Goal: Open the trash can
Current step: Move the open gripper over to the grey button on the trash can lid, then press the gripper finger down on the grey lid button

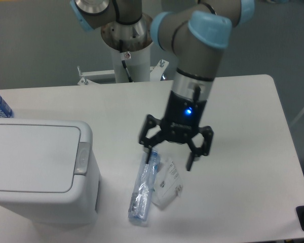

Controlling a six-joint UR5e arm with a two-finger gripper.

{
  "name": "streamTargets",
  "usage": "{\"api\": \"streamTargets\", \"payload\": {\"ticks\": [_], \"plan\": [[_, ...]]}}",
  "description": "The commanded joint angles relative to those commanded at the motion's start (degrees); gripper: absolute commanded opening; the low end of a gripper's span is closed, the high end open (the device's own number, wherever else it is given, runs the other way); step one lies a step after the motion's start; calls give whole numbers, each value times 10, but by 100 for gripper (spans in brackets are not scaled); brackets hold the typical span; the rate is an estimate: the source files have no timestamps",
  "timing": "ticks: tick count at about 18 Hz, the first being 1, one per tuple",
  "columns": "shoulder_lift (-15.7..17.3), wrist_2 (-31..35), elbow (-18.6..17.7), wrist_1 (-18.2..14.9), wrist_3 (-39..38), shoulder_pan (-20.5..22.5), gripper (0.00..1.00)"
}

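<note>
we hover mid-frame, gripper (172, 154) jaws spread and empty; the trash can (40, 172) lower left looks stiff, light (lid shut), so press its grey latch (82, 157).

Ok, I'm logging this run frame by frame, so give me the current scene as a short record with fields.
trash can: white bin at the table's left, lid shut flat
latch button: grey, on the lid's right rim, untouched
gripper: open, fingers spread, in front of the bottle's cap end, right of the bin
bottle: clear plastic, lying on its side right of the bin
wrapper: crumpled clear packet against the bottle's right side
table: white
task status: lid not yet opened
</note>
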Motion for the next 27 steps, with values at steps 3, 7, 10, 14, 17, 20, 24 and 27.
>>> {"api": "streamTargets", "payload": {"ticks": [3,7,10,14,17,20,24,27], "plan": [[2,2,1,2,-12,-19,100],[2,4,-4,2,-17,-37,100],[0,6,-11,2,-17,-40,100],[-1,6,-14,1,-18,-49,100],[-4,6,-14,1,-18,-51,100],[-7,7,-15,1,-31,-58,100],[-10,7,-18,2,-39,-59,100],[-9,7,-21,4,-38,-59,100]]}}
